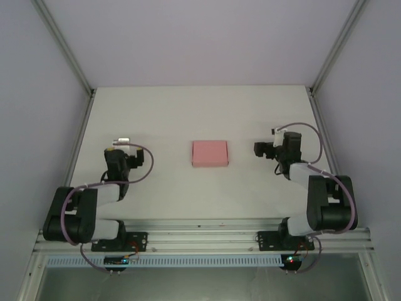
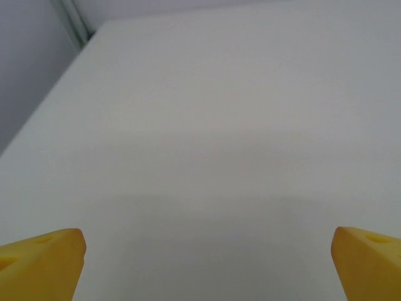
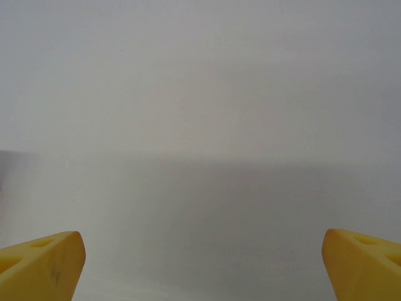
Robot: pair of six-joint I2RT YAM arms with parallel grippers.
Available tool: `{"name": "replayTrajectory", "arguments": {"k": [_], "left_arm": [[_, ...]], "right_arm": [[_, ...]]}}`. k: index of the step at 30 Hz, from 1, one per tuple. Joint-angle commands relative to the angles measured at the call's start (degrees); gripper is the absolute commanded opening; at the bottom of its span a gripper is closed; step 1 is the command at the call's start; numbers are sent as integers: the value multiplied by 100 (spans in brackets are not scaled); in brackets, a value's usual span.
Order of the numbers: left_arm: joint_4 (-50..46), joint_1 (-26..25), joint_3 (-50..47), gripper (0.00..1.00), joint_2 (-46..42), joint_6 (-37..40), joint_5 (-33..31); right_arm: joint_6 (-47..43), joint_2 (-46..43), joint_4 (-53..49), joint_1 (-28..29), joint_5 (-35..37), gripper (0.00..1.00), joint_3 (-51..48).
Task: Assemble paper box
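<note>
1. Risk: the paper box is thin pale pink card lying low on the white table. A gripper coming straight down would probably press it flat or skid it instead of getting under an edge.
2. Risk: if one arm reaches it first, the light card is likely to slide toward the other arm. Bracing from both sides looks safer.
3. Risk: a hard pinch could crease a panel off its fold line.
4. From above I cannot tell whether the card is already folded into a box or is a flat piece. That is worth checking before closing on it.
5. Left gripper: yellow fingers spread wide, nothing between them, bare table ahead.
6. Right gripper: also spread wide and holding nothing.
7. Box position: mid-table, between the two arms, well apart from both, touched by neither.
</note>
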Motion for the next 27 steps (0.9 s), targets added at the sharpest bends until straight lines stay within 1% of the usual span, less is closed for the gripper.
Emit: {"name": "replayTrajectory", "arguments": {"k": [1,2,3,4,5,6,7,8,9,10,11,12,13,14,15,16,18,27], "left_arm": [[2522,185,-541,100,954,103,262],[3348,239,-570,100,1451,98,153],[3730,242,-630,100,1560,113,129],[3240,266,-672,100,1210,22,260],[2511,319,-551,100,880,-62,340],[2118,426,-361,100,883,-159,439],[2095,477,-176,100,1083,-194,355],[1865,476,19,100,1118,-209,285],[1151,485,256,100,972,-259,284],[745,502,413,100,954,-291,313],[860,507,458,100,1063,-275,279],[868,506,484,100,1083,-283,289],[680,536,510,100,1014,-286,370],[624,553,529,100,1009,-293,447],[709,556,514,100,1044,-285,432],[697,559,512,100,1026,-294,431],[678,558,523,100,1033,-296,431],[599,558,564,100,1029,-314,399]], "right_arm": [[-578,-167,1711,261,299,99,-640],[-524,-60,2205,287,294,99,-906],[-219,90,2758,238,298,98,-1098],[-241,297,2953,91,476,99,-1191],[69,706,3413,-35,369,99,-1146],[328,898,3544,-169,151,99,-1033],[47,567,2398,-267,-12,99,-760],[4,556,2347,-255,214,99,-719],[296,808,3037,-123,312,99,-860],[323,739,2830,-144,330,99,-798],[86,587,2320,-176,488,99,-699],[84,630,2494,-138,674,99,-726],[318,729,2754,-97,694,99,-782],[326,715,2679,-77,646,99,-766],[193,650,2519,-63,768,99,-723],[83,664,2588,-65,810,99,-738],[291,703,2619,-63,723,99,-757],[290,689,2565,-62,692,99,-748]]}}
